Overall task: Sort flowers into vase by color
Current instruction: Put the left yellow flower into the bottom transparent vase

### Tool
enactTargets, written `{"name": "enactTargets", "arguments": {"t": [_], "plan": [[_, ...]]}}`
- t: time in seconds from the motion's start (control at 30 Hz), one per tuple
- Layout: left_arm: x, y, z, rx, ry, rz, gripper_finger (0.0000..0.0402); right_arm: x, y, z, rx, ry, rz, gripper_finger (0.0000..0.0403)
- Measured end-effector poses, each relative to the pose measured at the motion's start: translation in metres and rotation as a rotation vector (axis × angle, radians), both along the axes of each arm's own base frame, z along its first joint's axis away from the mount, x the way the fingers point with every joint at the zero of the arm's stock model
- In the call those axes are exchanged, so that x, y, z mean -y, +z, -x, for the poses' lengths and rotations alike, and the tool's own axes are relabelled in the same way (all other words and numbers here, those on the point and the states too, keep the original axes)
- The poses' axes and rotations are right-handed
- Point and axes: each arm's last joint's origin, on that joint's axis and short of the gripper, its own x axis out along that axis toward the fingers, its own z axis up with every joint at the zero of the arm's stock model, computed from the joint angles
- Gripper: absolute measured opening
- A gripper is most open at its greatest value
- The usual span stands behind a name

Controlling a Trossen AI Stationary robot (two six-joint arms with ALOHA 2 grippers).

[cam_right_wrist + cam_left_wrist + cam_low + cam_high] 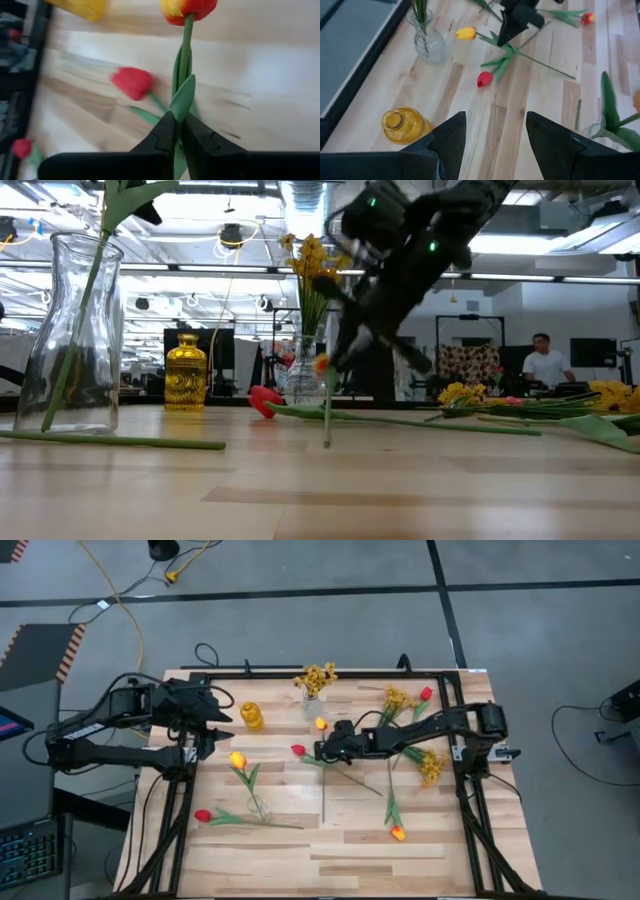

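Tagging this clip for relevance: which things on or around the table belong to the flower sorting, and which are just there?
Job:
- yellow-orange tulip, clamped in the right end effector
- red tulip lying on the table
- clear vase with yellow sprays
- amber vase
- near clear vase with one stem

Lying about:
- yellow cable on the floor
- a person in the background

Both arms are matte black, built of boxy jointed segments with black cables trailing off their bases. The left gripper (495,145) ends in two broad, wedge-shaped black fingers; the right gripper (179,131) has matching ones. Small green lights, possibly status LEDs, glow on the right arm (420,240).
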Motion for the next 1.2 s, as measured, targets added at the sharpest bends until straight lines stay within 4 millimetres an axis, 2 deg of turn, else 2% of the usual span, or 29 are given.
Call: {"name": "enactTargets", "arguments": {"t": [0.17, 0.37, 0.53, 0.63, 0.73, 0.97, 1.2], "plan": [[0.005, 0.007, 0.022, 0.084, 0.005, -0.024, 0.0194, -0.001, 0.038, 0.009, 0.086, 0.048, 0.09, 0.0053], [0.013, 0.013, 0.052, 0.195, 0.017, -0.035, 0.0194, -0.012, 0.083, 0.02, 0.227, 0.097, 0.277, 0.0053], [0.017, 0.015, 0.07, 0.262, 0.017, -0.049, 0.0194, -0.029, 0.119, 0.018, 0.463, 0.163, 0.488, 0.0053], [0.019, 0.016, 0.075, 0.284, 0.017, -0.054, 0.0194, -0.041, 0.134, 0.015, 0.603, 0.201, 0.618, 0.0053], [0.019, 0.017, 0.077, 0.298, 0.017, -0.058, 0.0194, -0.051, 0.14, 0.013, 0.675, 0.223, 0.714, 0.0053], [0.019, 0.017, 0.076, 0.294, 0.016, -0.062, 0.0194, -0.068, 0.138, 0.006, 0.802, 0.246, 0.81, 0.0053], [0.019, 0.017, 0.076, 0.286, -0.006, -0.096, 0.0194, -0.079, 0.134, -0.019, 0.889, 0.363, 0.914, 0.0053]]}}
